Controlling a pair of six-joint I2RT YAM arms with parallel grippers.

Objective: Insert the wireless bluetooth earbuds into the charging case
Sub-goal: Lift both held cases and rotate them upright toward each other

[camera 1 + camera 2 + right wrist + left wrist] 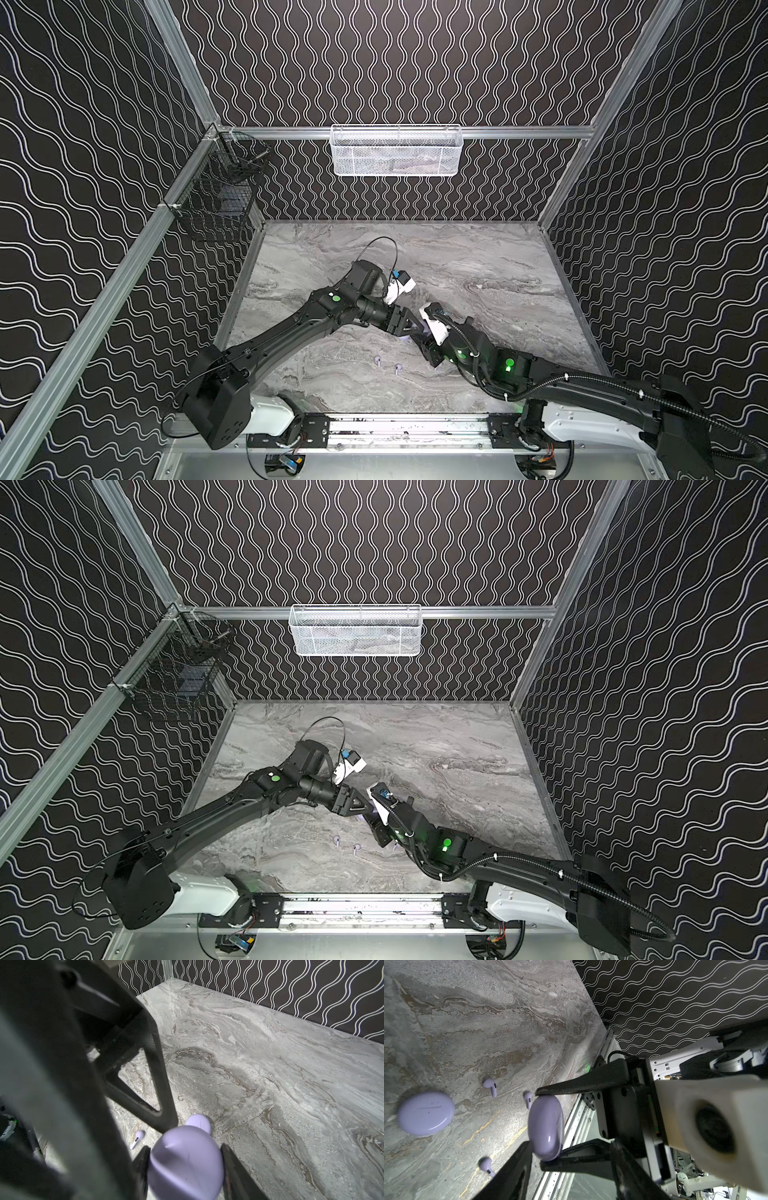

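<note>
My right gripper [185,1148] is shut on a closed, round lavender charging case [187,1163], held above the marble table [270,1064]. In the left wrist view that case [546,1126] sits edge-on between the right gripper's fingers [581,1086]. My left gripper [572,1142] is open around it: one finger [508,1174] touches the case's side, with a gap to the other. Three earbuds lie loose on the table [491,1086] [528,1099] [486,1165]. In both top views two earbuds [378,360] [337,840] lie just in front of the meeting grippers [417,330].
A second closed lavender case [425,1113] lies flat on the table beyond the earbuds, partly hidden behind the held case in the right wrist view. A white mesh basket [395,150] hangs on the back wall and a black wire basket [218,191] on the left wall.
</note>
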